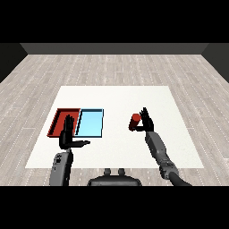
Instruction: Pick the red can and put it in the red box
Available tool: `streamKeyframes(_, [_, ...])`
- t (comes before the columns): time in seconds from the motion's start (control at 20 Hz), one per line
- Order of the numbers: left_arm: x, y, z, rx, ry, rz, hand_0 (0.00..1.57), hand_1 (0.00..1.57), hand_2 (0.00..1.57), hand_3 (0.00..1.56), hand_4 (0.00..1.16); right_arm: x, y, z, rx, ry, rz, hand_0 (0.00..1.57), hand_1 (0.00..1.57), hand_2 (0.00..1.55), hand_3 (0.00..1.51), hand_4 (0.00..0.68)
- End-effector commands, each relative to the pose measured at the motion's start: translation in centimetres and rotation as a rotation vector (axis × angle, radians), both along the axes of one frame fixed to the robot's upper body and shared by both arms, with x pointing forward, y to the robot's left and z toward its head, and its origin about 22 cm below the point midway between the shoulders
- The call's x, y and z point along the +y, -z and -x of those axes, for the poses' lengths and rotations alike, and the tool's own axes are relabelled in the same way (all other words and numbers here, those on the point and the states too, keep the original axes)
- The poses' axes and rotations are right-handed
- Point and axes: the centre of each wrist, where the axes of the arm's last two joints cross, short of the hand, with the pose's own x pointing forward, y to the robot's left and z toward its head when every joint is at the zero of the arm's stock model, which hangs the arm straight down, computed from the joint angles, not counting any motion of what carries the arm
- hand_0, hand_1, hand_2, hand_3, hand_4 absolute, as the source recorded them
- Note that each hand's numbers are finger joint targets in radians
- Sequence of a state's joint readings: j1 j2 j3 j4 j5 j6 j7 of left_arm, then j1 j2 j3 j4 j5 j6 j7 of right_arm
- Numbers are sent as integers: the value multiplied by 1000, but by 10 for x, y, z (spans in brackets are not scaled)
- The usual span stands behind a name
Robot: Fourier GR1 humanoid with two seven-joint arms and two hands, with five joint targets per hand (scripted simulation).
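Fingers of my right hand (146, 121) stand up beside the red can (135, 122), thumb reaching toward it, so I read the hand as closing on the can rather than fully wrapped; whether the grasp is complete I cannot tell for sure, but the can sits against the palm side. Low in the frame, both grey forearms enter from the bottom corners. My left hand (68, 134) hangs at lower left with fingers straight up and thumb stuck out sideways, holding nothing, its fingertips overlapping the inside of the red tray.

Farther up, the right forearm angles from lower right toward the middle, wrist cocked so the palm faces left at the can, right of centre on the white table (116, 96). The can looks slightly tilted, and I cannot say if it rests on the table or is just off it.

I judge this to be the grasp step. Next comes a secure curl around the can, a lift, then a long carry leftward across the light blue tray (90, 123) to the red tray (60, 117) at centre left, which lies well apart from the can.
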State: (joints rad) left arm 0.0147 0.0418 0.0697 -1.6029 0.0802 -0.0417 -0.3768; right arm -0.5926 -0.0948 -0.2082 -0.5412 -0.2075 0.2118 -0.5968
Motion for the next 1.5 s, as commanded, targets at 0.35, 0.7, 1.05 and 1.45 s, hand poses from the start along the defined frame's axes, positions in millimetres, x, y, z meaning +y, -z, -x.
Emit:
streamKeyframes(0.35, [1,2,5,-1,-1,3,0,0,0,0,0,1,-3,-11,-10,-12,27,0,0,0,0,0])
streamKeyframes(0.7, [3,0,16,-3,6,1,0,0,0,0,0,28,-16,-23,19,16,18,0,0,0,0,0])
streamKeyframes(1.05, [-13,3,12,-25,-30,-23,0,0,0,0,0,18,-1,-13,24,-2,26,0,0,0,0,0])
streamKeyframes(1.45, [-6,-8,-1,-7,-15,0,0,0,0,0,0,27,-17,-27,22,-32,30,0,0,0,0,0])
